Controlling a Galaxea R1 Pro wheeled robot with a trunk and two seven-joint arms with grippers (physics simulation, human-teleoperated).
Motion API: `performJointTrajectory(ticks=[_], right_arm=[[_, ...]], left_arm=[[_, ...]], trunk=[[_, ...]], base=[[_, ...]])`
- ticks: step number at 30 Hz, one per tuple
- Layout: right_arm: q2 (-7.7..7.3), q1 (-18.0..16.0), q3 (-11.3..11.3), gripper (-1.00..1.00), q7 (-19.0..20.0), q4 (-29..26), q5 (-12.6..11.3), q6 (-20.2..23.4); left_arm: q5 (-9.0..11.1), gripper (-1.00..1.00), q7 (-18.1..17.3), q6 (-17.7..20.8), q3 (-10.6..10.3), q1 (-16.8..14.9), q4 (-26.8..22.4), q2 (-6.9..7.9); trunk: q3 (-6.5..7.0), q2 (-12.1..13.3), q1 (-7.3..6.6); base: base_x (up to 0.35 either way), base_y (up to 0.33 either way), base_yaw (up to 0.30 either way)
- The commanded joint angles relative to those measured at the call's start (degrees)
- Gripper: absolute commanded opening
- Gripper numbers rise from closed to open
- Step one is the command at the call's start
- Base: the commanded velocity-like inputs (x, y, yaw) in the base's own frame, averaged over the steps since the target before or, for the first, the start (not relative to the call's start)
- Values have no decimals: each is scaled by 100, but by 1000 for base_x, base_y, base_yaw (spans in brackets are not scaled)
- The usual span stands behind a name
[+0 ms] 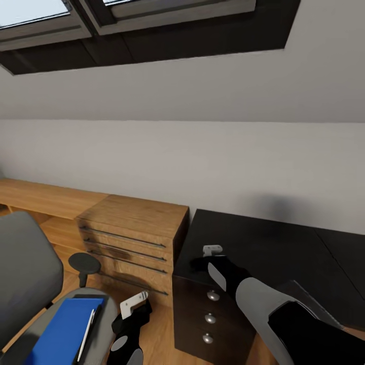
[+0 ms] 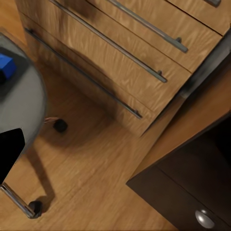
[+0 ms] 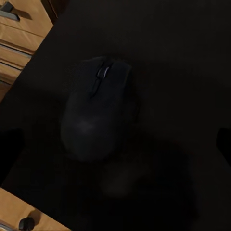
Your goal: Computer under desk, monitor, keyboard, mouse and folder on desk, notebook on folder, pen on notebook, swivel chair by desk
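The right gripper (image 1: pixel 212 250) hangs over the desk (image 1: pixel 284 248) near its left front corner. Its wrist camera looks down on the mouse (image 3: pixel 96 113), which lies flat on the dark desk top close to that corner; the fingers barely enter that picture, so I cannot tell how far the jaws stand apart. The mouse is black on black and rounded, so a closing grip could land off-centre and squeeze it out sideways, or nudge it toward the left edge and off onto the floor.

The left gripper (image 1: pixel 134 302) hovers low beside the swivel chair (image 1: pixel 30 274), holding nothing that I can see; whether it is open or closed I cannot tell. The blue folder (image 1: pixel 63 332) lies on the chair seat with a pen (image 1: pixel 86 334) along its right side. A careless left-arm move could bump the chair and roll it, or tip the pen off.
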Motion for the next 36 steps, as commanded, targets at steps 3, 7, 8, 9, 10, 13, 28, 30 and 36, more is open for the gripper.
performJointTrajectory(ticks=[3,7,8,9,10,13,28,30,36], right_arm=[[0,-3,27,100,-38,-9,-39,27],[0,-3,22,100,-35,-9,-39,27],[0,-3,22,100,-34,-8,-39,27],[0,-3,21,100,-33,-6,-39,27],[0,-3,20,100,-31,-4,-39,27],[0,-3,19,100,-29,-2,-39,27],[0,-3,0,100,-38,5,-35,55],[0,-3,0,100,-38,7,-37,65],[0,-3,2,100,-42,12,-39,89]], left_arm=[[15,100,36,27,-9,-5,-8,2],[11,100,36,25,-9,-5,-5,4],[10,100,36,26,-9,-5,-3,4],[9,100,36,26,-9,-5,-3,4],[7,100,36,26,-9,-5,-1,4],[1,100,36,18,-9,-5,0,5],[-12,100,39,-36,-18,-5,80,5],[-11,100,45,-40,-18,-5,80,5],[-9,100,53,-37,-15,-5,78,5]], trunk=[[-33,-46,23],[-43,-46,23],[-44,-46,23],[-44,-46,23],[-45,-46,23],[-46,-46,23],[-46,-46,23],[-46,-46,23],[-64,-86,45]], base=[[0,0,182],[0,0,122],[0,0,53],[0,0,43],[0,0,27],[0,0,15],[134,0,1],[54,0,0],[15,0,0]])
